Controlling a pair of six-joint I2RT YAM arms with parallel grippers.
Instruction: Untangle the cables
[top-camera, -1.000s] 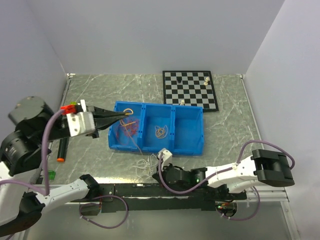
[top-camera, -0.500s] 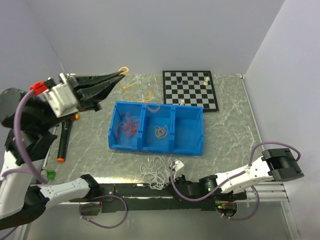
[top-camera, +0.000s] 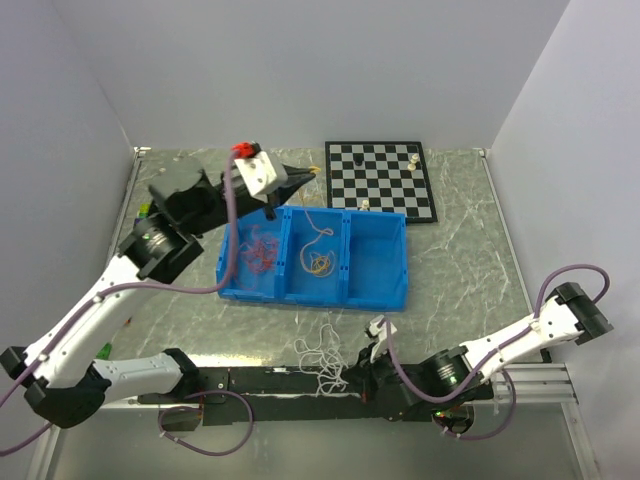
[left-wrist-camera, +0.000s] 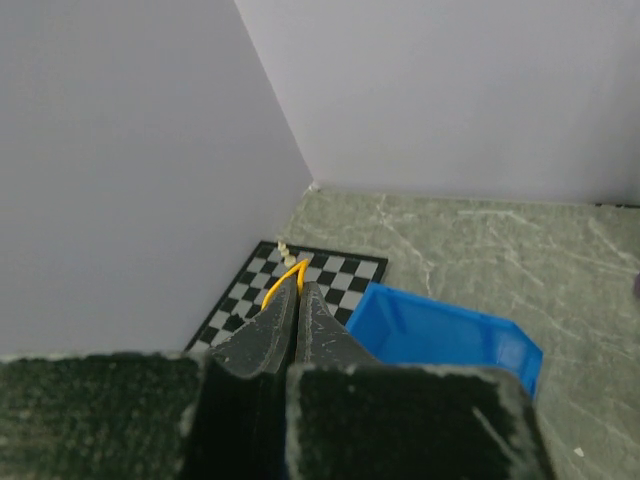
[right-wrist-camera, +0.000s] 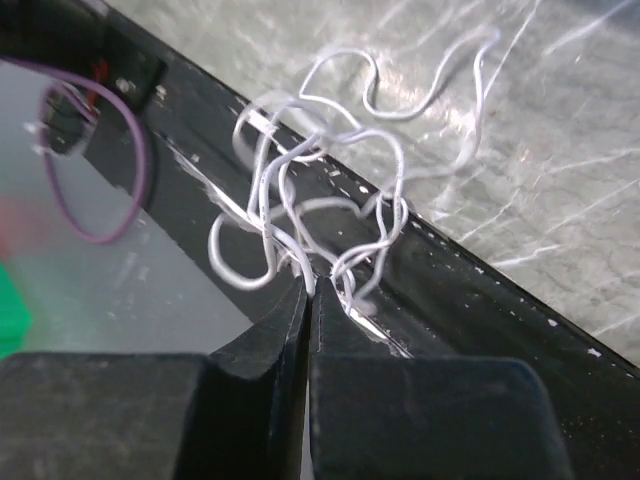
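There's the left claw (left-wrist-camera: 298, 292) up high by the blue bin (top-camera: 376, 260), pressed tight on a yellow cable (left-wrist-camera: 283, 279) — red loops (top-camera: 257, 250) lie in the bin's left compartment. Down at the near edge of the table (top-camera: 460, 250), the right claw (right-wrist-camera: 308, 288) is pinching the white wire tangle (right-wrist-camera: 330, 190).

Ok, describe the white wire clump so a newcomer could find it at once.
Start at the blue bin in the middle of the table and come toward the near edge. There lies a loose clump of thin white wire, pinched by the right gripper. The red-pink wires and yellow wires sit inside the bin; this one is white and outside it.
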